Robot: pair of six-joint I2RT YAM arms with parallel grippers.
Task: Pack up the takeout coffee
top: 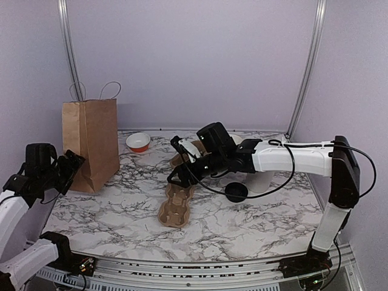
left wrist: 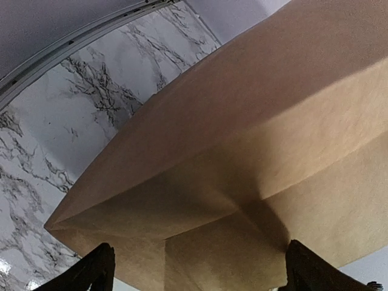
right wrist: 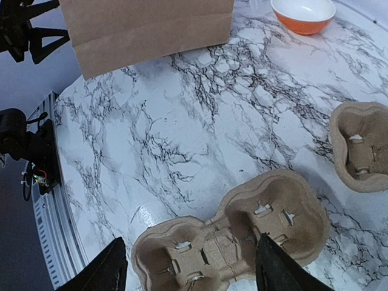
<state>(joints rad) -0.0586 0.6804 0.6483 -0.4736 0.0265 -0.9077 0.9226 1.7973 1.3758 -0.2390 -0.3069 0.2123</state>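
Brown moulded-pulp carrier (top: 174,206) lies nearest on the marble surface (top: 260,224), its pockets bare, likely waiting to seat the coffee. The right tool (right wrist: 191,238) hangs over it with its fingers apart and nothing between them, probably lining up on a pocket. The round black lid (top: 236,193) rests on the surface just right of the carrier, under the right forearm. Beside it a white cylinder (top: 262,180) stands half hidden by that arm; whether it is the lone cup cannot be told. A second carrier (right wrist: 364,145) is cut off at the wrist view's edge. At far left the left tool (left wrist: 200,244) gapes wide against the paper bag (top: 91,142), seemingly to steady it, though contact is unclear. An orange bowl (top: 138,142) sits farthest.
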